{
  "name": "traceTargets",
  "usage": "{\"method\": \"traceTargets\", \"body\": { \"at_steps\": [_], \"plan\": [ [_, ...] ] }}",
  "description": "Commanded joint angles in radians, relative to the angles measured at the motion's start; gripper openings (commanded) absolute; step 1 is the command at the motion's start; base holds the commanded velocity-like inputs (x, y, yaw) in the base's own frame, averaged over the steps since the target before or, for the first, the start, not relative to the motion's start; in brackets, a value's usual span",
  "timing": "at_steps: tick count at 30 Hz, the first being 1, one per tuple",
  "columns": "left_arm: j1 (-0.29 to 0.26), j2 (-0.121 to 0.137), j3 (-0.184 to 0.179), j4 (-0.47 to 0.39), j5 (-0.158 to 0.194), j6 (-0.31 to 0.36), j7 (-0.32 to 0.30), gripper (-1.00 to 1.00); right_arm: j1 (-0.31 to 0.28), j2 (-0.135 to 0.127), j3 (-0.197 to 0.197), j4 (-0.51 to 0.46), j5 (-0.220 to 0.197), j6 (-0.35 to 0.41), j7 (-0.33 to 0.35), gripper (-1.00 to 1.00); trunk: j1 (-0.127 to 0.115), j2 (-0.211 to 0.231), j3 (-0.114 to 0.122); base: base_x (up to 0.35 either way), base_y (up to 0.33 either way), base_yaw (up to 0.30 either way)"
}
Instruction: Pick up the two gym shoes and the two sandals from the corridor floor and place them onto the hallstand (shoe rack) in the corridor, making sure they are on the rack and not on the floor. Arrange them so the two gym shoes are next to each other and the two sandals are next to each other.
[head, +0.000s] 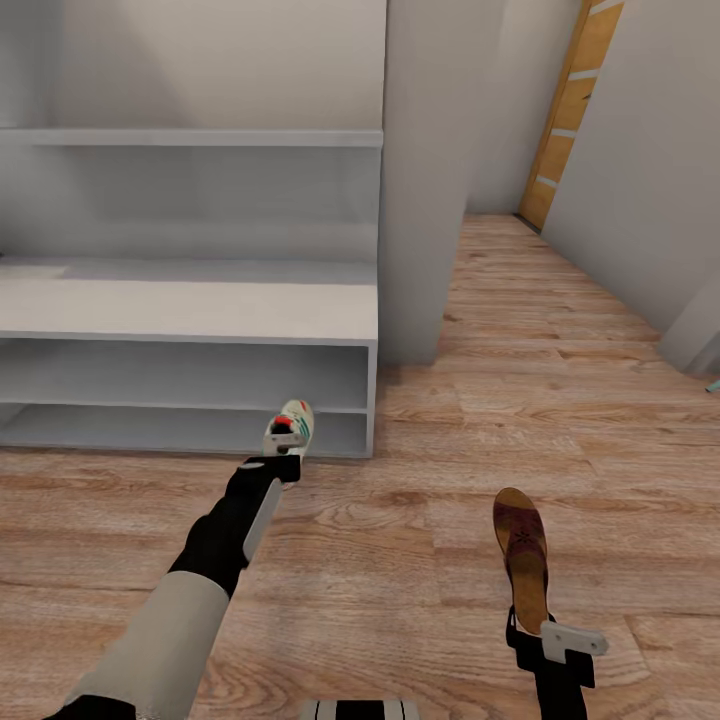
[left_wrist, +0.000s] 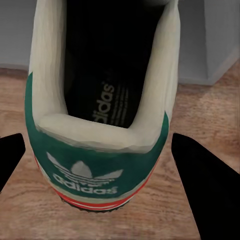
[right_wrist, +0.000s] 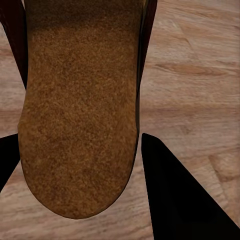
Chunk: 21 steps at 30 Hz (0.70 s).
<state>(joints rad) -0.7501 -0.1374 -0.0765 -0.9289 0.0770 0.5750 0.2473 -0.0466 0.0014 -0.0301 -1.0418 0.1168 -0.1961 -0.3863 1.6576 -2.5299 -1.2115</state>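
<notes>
While the robot faces the pale grey hallstand (head: 190, 310), its left arm holds one piece of footwear up off the wooden corridor floor (head: 420, 560) and its right arm reaches toward another lying on it. The left gripper (head: 283, 462) sits at the heel of a cream gym shoe (head: 289, 426), which points toe-first toward the rack's lowest open shelf, close to the rack's right end. In the left wrist view the shoe's green heel tab (left_wrist: 90, 172) lies between the two dark fingers (left_wrist: 205, 185), one on each side. The fingers are closed about the shoe's heel and hold it raised in front of the rack.

The right gripper (head: 553, 640) is at the heel end of a maroon sandal (head: 522, 555), lying well apart from the shoe, toe pointing away from the robot. In the right wrist view the tan footbed (right_wrist: 80, 115) runs between two fingers (right_wrist: 180, 195) that stand spread; the one on the sandal's far side is mostly hidden, so contact there cannot be told.

Approaching both items from the heel probably lets each be slid toe-first onto a shelf. All shelves visible on the rack hold no footwear, so the task appears to be at an early stage.
</notes>
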Motion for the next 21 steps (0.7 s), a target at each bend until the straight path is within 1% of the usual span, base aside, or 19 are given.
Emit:
{"method": "traceTargets", "body": {
  "at_steps": [1,3,4,6,13,21],
  "plan": [
    [-0.004,0.0,0.0,0.004,0.001,0.007,0.0,-1.0,0.0,0.0,0.0,0.0,-0.003,-0.002,0.001,-1.0,0.0,0.0,0.0,0.0,0.0,0.0],
    [-0.008,0.0,0.001,0.01,0.004,0.023,0.0,-1.0,0.0,0.0,0.0,0.001,-0.003,-0.002,0.001,-1.0,0.0,0.0,0.0,0.0,0.0,0.0],
    [-0.012,0.0,-0.001,0.014,0.007,0.049,0.0,-1.0,0.0,-0.001,0.0,0.001,-0.003,-0.002,0.001,-1.0,0.0,0.0,0.0,0.0,0.0,0.0],
    [-0.013,-0.001,-0.003,0.016,0.008,0.06,-0.001,-1.0,0.0,-0.001,0.0,0.001,-0.003,-0.002,0.001,-1.0,0.0,0.0,0.0,0.0,0.0,0.0],
    [-0.015,-0.001,-0.006,0.016,0.011,0.077,-0.003,-1.0,0.0,-0.003,0.0,0.002,-0.003,-0.002,0.002,-1.0,0.0,0.0,0.0,0.0,0.0,0.0],
    [-0.018,0.004,0.001,0.01,0.012,0.093,-0.005,-1.0,0.0,-0.003,0.001,0.002,-0.003,-0.002,0.003,-1.0,0.0,0.0,0.0,0.0,0.0,0.0]
  ]
}}
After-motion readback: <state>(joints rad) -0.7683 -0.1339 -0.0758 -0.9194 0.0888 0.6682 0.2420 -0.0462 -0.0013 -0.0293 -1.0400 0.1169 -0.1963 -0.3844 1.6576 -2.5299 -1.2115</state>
